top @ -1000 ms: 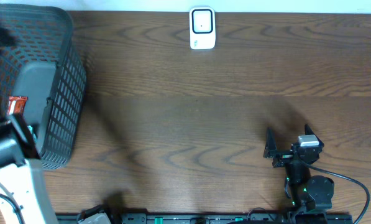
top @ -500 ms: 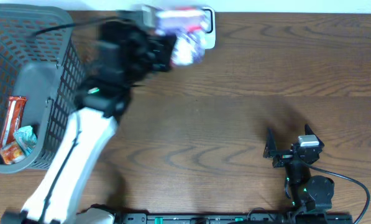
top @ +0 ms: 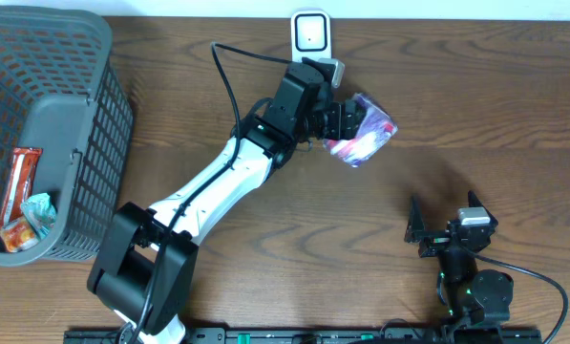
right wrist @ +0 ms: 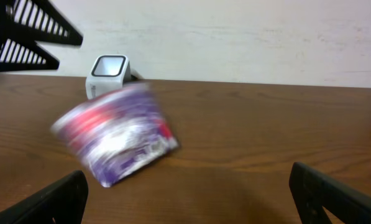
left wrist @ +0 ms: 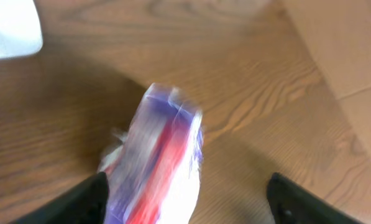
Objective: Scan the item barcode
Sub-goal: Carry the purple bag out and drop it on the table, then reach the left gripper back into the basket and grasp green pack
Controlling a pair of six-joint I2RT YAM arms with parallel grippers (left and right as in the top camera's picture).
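My left gripper (top: 340, 121): fingers spread wide, blurred purple snack packet (top: 363, 137) between them, near the white scanner (top: 310, 43) | my right gripper (top: 444, 232): fingers apart, well away

One counter (top: 361, 248) is in view, with one grey mesh basket (top: 84, 115), one white scanner (top: 310, 40) and one purple snack bag (top: 363, 134). The basket holds three packets: one red packet, one orange packet (top: 22, 177) and one teal packet (top: 38, 212). There are two grippers, the left gripper (top: 347, 124) and the right gripper (top: 444, 212).
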